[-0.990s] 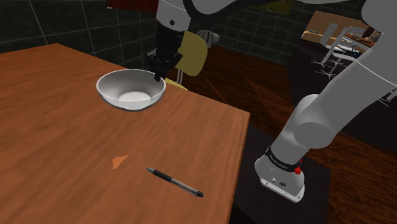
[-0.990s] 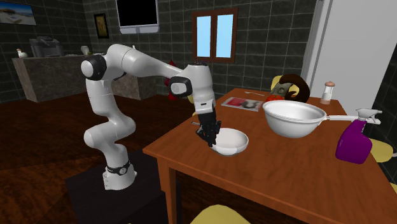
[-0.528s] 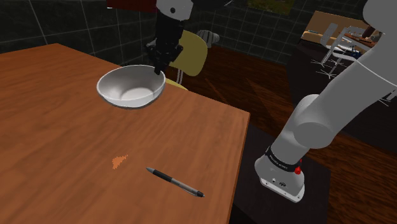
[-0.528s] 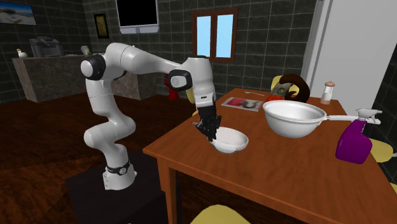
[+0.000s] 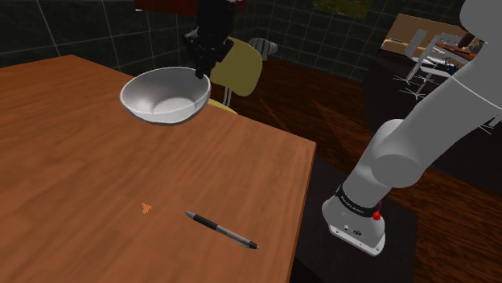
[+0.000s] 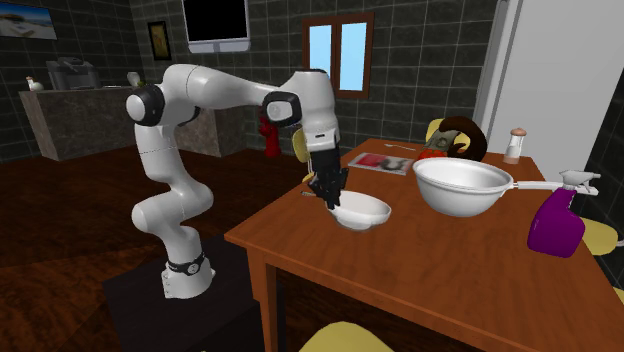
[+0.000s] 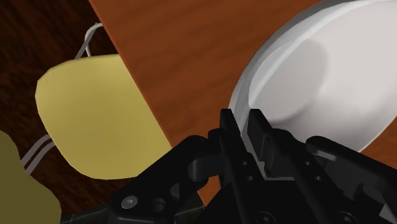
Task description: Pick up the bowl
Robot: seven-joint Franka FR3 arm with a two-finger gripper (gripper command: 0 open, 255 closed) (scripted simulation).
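Observation:
A white bowl [image 5: 163, 98] hangs above the wooden table [image 5: 72, 193], tilted a little, with my black gripper [image 5: 202, 71] shut on its rim at the side nearest the yellow chair. In the second exterior view the bowl [image 6: 362, 212] is lifted just off the table near its edge, under the gripper [image 6: 330, 200]. The wrist view has the two fingers [image 7: 234, 143] pinching the bowl's rim [image 7: 270, 70], with the table just below.
A black pen [image 5: 220, 229] and an orange smudge [image 5: 146, 208] lie on the table nearer the stand. A yellow chair [image 5: 237, 67] stands past the table edge. A larger white bowl [image 6: 462, 186], a purple spray bottle [image 6: 558, 220] and a shaker [image 6: 516, 145] are on the far side.
The gripper has risen with the bowl held by its rim; the bowl has left the table and tilted slightly.

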